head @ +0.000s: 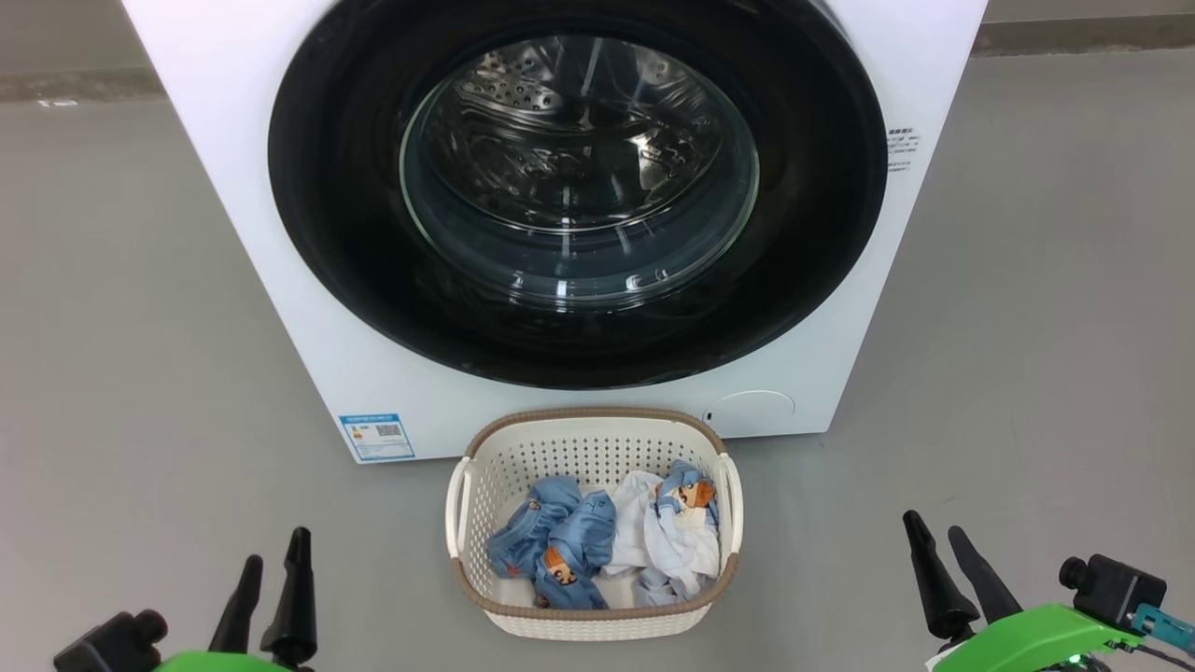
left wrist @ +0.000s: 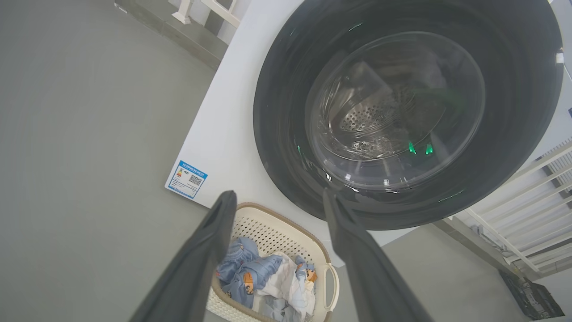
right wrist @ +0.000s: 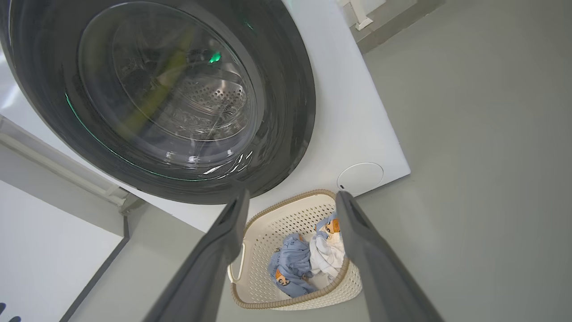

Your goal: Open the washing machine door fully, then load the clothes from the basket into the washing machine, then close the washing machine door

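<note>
Presently, left tool (head: 275, 551): fingers apart with nothing between them. It sits low at the robot's left, pointing forward, well apart from the basket.
Right tool (head: 934, 527): fingers likewise spread and empty, low at the robot's right, on the basket's other side.
Why so held: both tools flank the work with jaws wide, likely a ready pose that leaves either arm free to reach first.
Basket (head: 597, 415): stands on the floor (head: 140, 373) between the two tools, just in front of the washing machine (head: 233, 140) and centred below its door. This is probably so that garments need only a short lift into the drum.
Clothes (head: 607, 541): bunched in the basket's bottom, denim-blue pieces to the left, a white one under a patched blue piece to the right. None is lifted.
Washing machine door (head: 579, 187): shut against the white front. The steel drum shows through the glass and looks empty.
Blue label (head: 376, 436): at the machine's lower left corner.
Step in hand: judged the very start, since the door must swing open before loading. Where its handle lies cannot be told.
</note>
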Motion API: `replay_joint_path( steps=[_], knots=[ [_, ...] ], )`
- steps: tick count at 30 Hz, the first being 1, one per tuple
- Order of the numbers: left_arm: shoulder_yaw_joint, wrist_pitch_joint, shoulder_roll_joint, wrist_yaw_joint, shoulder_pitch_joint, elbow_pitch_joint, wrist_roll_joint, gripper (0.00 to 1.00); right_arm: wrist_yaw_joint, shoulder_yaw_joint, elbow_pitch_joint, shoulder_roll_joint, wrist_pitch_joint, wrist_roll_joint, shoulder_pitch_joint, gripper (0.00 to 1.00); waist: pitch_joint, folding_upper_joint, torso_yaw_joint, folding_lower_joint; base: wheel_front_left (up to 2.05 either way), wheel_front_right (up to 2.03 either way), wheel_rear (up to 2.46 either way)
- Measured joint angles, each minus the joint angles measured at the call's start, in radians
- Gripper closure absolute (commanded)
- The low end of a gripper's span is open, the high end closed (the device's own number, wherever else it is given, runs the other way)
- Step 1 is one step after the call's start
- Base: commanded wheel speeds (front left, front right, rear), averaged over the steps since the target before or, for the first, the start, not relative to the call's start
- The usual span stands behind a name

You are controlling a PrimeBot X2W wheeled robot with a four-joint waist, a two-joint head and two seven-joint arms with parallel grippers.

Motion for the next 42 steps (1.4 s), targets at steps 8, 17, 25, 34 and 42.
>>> replay_joint_path(
  steps=[8,17,25,34,42],
  knots=[
    [-0.010,-0.022,0.008,0.000,0.000,-0.012,0.087,0.00,0.000,0.005,-0.001,-0.008,-0.025,-0.090,-0.003,0.00,0.001,0.0000,-0.001,0.0000,0.00,0.00,0.00],
    [-0.013,-0.046,0.011,0.000,0.004,-0.016,0.147,0.00,0.000,0.003,-0.004,-0.012,-0.047,-0.183,-0.003,0.00,0.003,0.0000,-0.003,0.0000,0.00,0.00,0.00],
    [-0.020,-0.067,0.019,0.000,0.012,-0.024,0.228,0.00,0.000,0.003,-0.005,-0.019,-0.069,-0.265,-0.003,0.00,0.003,0.0000,-0.005,0.0000,0.00,0.00,0.00],
    [-0.026,-0.093,0.029,0.000,0.019,-0.025,0.299,0.00,0.000,-0.001,-0.005,-0.019,-0.094,-0.349,-0.003,0.00,0.001,0.0000,-0.011,-0.0001,0.00,0.00,0.00],
    [-0.030,-0.119,0.040,0.000,0.019,-0.025,0.370,0.00,0.000,-0.013,-0.007,-0.019,-0.114,-0.436,-0.003,0.00,0.003,0.0000,-0.014,-0.0001,0.00,0.00,0.00]
  ],
)
